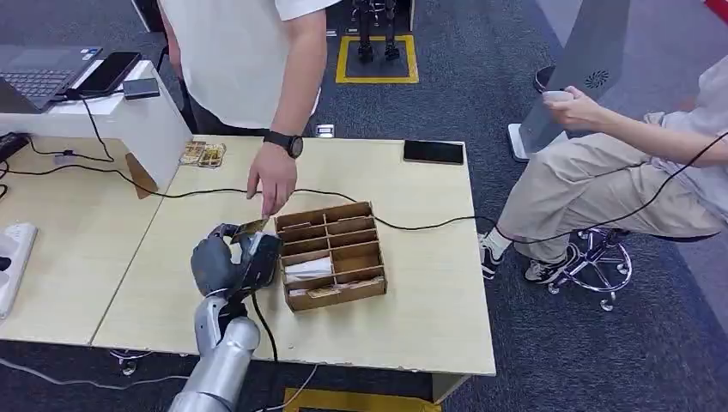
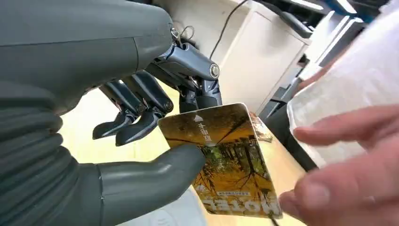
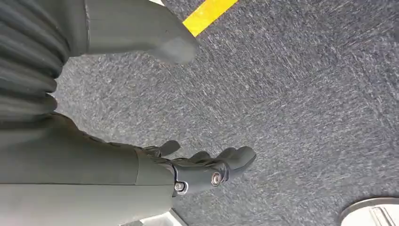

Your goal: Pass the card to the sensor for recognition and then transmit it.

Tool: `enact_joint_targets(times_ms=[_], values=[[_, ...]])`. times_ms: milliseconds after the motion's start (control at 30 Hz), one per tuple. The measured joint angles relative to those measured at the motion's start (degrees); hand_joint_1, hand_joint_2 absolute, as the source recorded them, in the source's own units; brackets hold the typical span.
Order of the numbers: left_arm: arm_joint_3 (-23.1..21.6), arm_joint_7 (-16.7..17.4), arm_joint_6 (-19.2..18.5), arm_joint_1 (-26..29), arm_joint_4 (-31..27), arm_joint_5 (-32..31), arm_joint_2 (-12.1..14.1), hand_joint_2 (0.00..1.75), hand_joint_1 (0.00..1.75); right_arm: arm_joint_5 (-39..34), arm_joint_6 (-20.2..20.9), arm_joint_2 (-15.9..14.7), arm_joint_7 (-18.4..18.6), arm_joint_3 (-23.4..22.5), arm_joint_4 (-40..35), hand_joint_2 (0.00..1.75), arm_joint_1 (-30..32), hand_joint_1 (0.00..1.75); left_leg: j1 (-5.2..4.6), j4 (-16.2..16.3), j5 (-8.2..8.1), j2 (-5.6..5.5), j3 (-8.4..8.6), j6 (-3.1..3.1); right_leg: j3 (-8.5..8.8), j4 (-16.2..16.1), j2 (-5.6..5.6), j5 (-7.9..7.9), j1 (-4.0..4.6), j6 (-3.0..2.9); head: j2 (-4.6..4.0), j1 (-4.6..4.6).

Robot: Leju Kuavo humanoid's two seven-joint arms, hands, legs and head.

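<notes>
The robot's left hand (image 1: 225, 262) pinches a yellow forest-print plastic card (image 2: 226, 160) between thumb and fingers above the pale wooden table (image 1: 412, 309), held out, seemingly, toward a person's hand (image 1: 273, 178); the right hand (image 3: 207, 167) hangs empty, fingers loosely apart.

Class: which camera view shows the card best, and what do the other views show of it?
The left wrist view: the card is close, its yellow tree picture and print plain, pinched by the left robot hand. In the head view it is a small brown sliver above that hand, under a person's hand. The right wrist view looks at carpet.
</notes>
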Motion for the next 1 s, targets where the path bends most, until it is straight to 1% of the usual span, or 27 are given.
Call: enact_joint_targets(times_ms=[67,167,533,567,600,800,1000], values=[[-0.3,0.7,0.0,-0.2,-0.9,3.9,-0.2,1.75,1.75,0.5,0.0,0.0,0.0,0.1,0.0,1.75,0.0,0.00,0.00,0.0,0.00,0.00,0.01,0.00,-0.01,0.0,0.01,0.00,0.00,0.00,0.00,0.00],[-1.4,1.3,0.0,-0.5,-2.3,6.8,-0.2,1.75,1.75,0.6,-0.2,0.0,0.0,0.3,0.0,1.75,0.0,0.00,0.00,0.0,0.00,-0.01,0.00,0.00,-0.01,0.0,-0.01,0.00,0.00,0.00,0.00,0.00],[-3.5,0.7,-0.1,-1.5,-5.5,9.7,-0.1,1.75,1.75,1.5,-0.3,-0.1,0.0,1.0,0.5,1.75,-0.1,0.00,0.00,0.0,0.00,0.00,-0.01,0.00,-0.01,0.0,0.01,0.00,0.00,0.00,0.00,0.00],[-3.5,0.4,-0.1,-1.6,-5.7,9.7,-0.1,1.75,1.50,1.5,-0.3,-0.1,0.0,1.0,0.5,1.75,-0.1,0.00,0.00,0.0,0.00,0.01,-0.01,0.00,-0.01,0.0,0.01,0.00,0.00,0.00,0.00,0.00],[-3.5,0.0,-0.1,-1.7,-5.9,10.1,-0.1,1.75,0.00,1.6,-0.3,-0.1,0.0,1.1,0.6,1.75,-0.1,0.00,0.00,0.0,0.00,0.01,0.00,0.00,-0.01,0.0,0.01,0.00,0.00,0.00,0.00,0.00],[-3.6,-1.9,-0.2,-2.2,-7.6,12.8,-0.3,1.75,0.00,1.5,-0.4,-0.1,-0.1,1.1,1.0,1.75,-0.5,0.00,0.00,0.0,0.00,0.01,0.00,0.00,-0.01,0.0,0.01,0.00,0.00,0.00,0.00,0.00],[-3.6,-7.3,-0.2,-2.1,-10.3,12.9,-1.8,1.75,0.00,1.5,-0.4,-0.2,-0.2,1.1,1.0,1.75,-0.5,0.00,0.00,0.0,0.00,0.00,-0.03,0.00,-0.01,0.0,0.00,0.00,0.00,0.00,0.00,0.00]])
